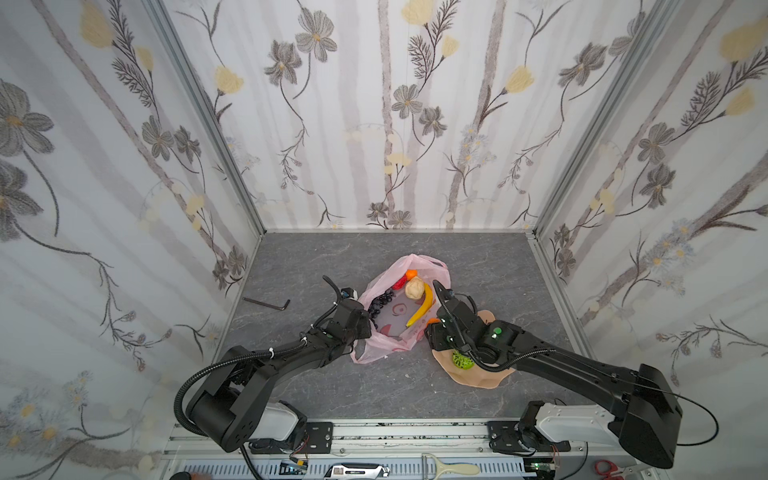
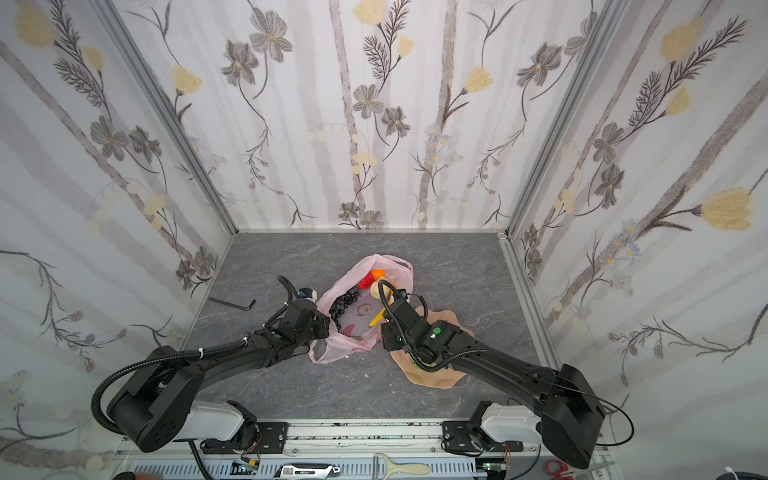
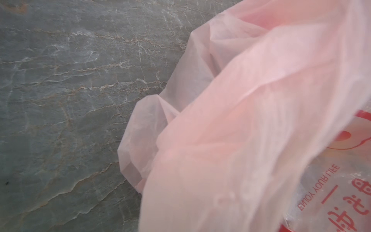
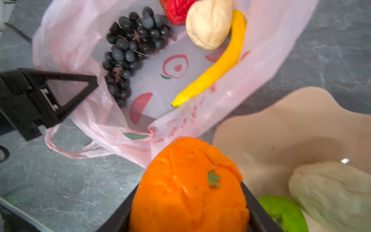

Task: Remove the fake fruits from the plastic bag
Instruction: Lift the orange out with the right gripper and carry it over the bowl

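Orange and round, one toy orange (image 4: 180,200) sits between the two black jaws of the right pincer (image 4: 189,185). The pincer stands about half open and squeezes the orange from both sides.

In a top view it hangs just right of the frame's middle, between the plastic bag (image 1: 440,266) and the peach dish (image 1: 490,380). It looks to be out of the bag but not yet over the dish's middle. If the jaws let go too soon, it may drop on the grey surface (image 1: 311,257) and roll away. A round fruit can also slip out of flat jaws.

The dish already has a green fruit (image 4: 285,213) and a pale lump (image 4: 331,190). The orange may bump them and bounce over the low rim.

The left pincer (image 4: 91,81), nearly closed, seems to pinch the bag's edge. If it slips, the thin bag may flop over the banana (image 4: 218,68), grapes (image 4: 130,56), red apple (image 4: 176,10) and beige lump (image 4: 208,26) inside.
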Motion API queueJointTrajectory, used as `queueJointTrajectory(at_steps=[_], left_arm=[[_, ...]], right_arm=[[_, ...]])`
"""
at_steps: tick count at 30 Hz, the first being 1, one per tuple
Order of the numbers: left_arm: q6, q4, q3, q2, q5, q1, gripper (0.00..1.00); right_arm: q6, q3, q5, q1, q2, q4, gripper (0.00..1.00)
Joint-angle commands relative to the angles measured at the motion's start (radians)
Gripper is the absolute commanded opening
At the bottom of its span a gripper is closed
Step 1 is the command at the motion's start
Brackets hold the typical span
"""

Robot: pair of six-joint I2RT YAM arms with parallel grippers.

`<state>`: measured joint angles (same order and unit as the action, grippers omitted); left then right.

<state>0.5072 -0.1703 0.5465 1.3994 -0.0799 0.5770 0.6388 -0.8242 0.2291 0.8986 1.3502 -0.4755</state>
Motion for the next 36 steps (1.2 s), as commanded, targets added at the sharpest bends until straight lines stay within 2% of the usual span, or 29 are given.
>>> queueJointTrajectory(at_steps=[1,5,12,21,36], left_arm=[[-0.033,0.001,0.015,0.018,-0.023,-0.001,0.23],[-0.048,-0.026,0.005,0.016,-0.027,0.0,0.23],[-0.051,-0.051,-0.023,0.006,-0.028,-0.001,0.23],[-0.053,-0.051,-0.025,0.005,-0.04,0.0,0.24],[-0.053,-0.048,-0.029,0.009,-0.054,-0.001,0.24]], right_arm=[[0.071,0.036,0.104,0.002,-0.084,-0.136,0.61],[0.138,0.063,0.135,0.002,-0.176,-0.226,0.6],[0.268,0.132,0.204,0.0,-0.21,-0.377,0.58],[0.374,0.196,0.227,-0.025,-0.267,-0.403,0.58],[0.398,0.223,0.282,-0.03,-0.131,-0.384,0.59]])
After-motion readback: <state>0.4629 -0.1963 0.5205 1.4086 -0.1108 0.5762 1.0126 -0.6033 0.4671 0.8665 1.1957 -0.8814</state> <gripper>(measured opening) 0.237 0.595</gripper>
